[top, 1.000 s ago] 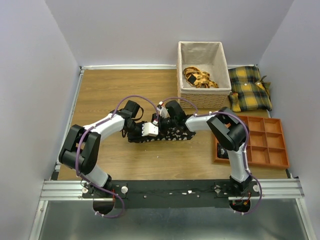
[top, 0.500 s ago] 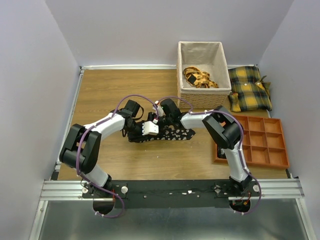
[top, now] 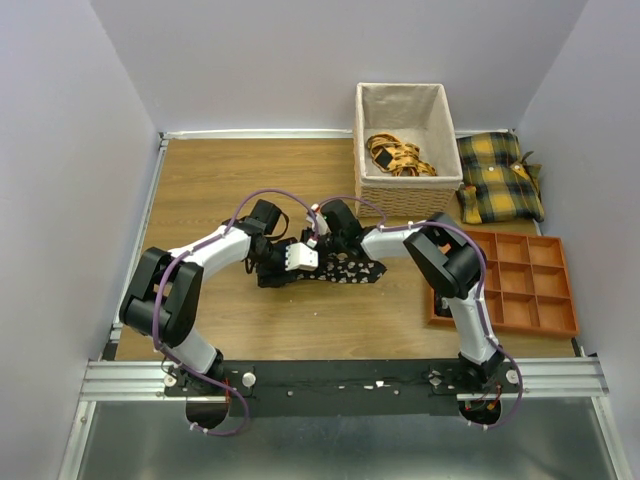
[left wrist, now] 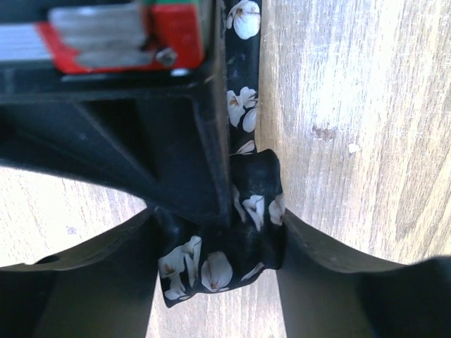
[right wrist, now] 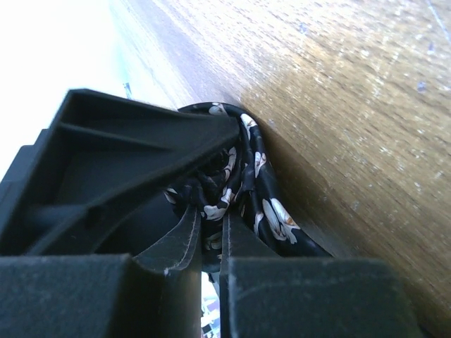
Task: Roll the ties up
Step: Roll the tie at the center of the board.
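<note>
A black tie (top: 350, 270) with white flowers lies in the middle of the wooden table, one end wound into a small coil (left wrist: 225, 260). My left gripper (top: 283, 265) straddles that coil. Its fingers (left wrist: 331, 260) stand on both sides, but the left gripper (left wrist: 218, 232) is open around the coil. The tie's loose strip (left wrist: 243, 105) runs away along the wood. My right gripper (top: 322, 250) meets the coil from the far side. In the right wrist view the right gripper (right wrist: 211, 211) stands almost shut, pinching folds of the tie (right wrist: 275, 218).
A lined wicker basket (top: 410, 195) holding yellow patterned fabric (top: 398, 155) stands at the back right. Yellow-and-black plaid cushions (top: 500, 178) lie beside it. An orange compartment tray (top: 548, 283) sits right of the right arm.
The right gripper slid left along the tie and closed on the fabric at the coil. The tie's right end drew in leftward. The left jaws widened a little.
</note>
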You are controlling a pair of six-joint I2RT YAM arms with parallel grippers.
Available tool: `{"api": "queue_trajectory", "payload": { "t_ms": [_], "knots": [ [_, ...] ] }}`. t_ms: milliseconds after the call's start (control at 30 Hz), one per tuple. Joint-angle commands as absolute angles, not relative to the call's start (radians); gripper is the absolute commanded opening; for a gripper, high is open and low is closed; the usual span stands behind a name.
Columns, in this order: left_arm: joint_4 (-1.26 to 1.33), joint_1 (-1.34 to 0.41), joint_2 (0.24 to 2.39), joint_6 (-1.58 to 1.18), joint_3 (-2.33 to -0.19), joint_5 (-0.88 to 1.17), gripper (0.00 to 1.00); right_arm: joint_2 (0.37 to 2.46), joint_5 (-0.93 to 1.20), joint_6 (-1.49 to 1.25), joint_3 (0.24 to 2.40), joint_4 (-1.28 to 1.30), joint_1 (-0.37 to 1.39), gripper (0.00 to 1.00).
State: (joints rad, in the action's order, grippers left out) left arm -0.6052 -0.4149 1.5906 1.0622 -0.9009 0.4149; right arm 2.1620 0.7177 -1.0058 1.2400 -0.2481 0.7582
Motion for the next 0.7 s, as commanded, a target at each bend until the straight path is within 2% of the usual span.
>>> {"api": "queue_trajectory", "payload": {
  "t_ms": [0,33,67,233,367,433,567,667],
  "knots": [
    [-0.665,-0.404,1.6,1.089,-0.911,0.463,0.77,2.195,0.651,-0.999,1.203,-0.222,0.764,0.06],
    [-0.681,-0.393,1.597,1.097,-0.917,0.474,0.81,2.194,0.644,-0.994,1.2,-0.213,0.762,0.05],
    [-0.696,-0.388,1.594,1.11,-0.928,0.491,0.99,2.194,0.643,-0.993,1.2,-0.213,0.762,0.05],
    [-0.84,-0.31,1.583,1.184,-0.983,0.625,0.99,2.201,0.646,-1.008,1.171,-0.258,0.752,0.05],
    [-0.982,-0.163,1.6,1.279,-1.075,0.73,0.99,2.215,0.656,-1.009,1.158,-0.313,0.744,0.05],
    [-0.967,-0.156,1.588,1.273,-1.062,0.741,0.99,2.217,0.67,-1.032,1.131,-0.427,0.742,0.05],
    [-0.835,-0.178,1.516,1.202,-0.913,0.755,0.99,2.207,0.66,-1.046,1.095,-0.476,0.736,0.06],
    [-0.704,-0.204,1.511,1.128,-0.894,0.726,0.99,2.221,0.664,-1.043,1.103,-0.482,0.732,0.06]
  ]
}}
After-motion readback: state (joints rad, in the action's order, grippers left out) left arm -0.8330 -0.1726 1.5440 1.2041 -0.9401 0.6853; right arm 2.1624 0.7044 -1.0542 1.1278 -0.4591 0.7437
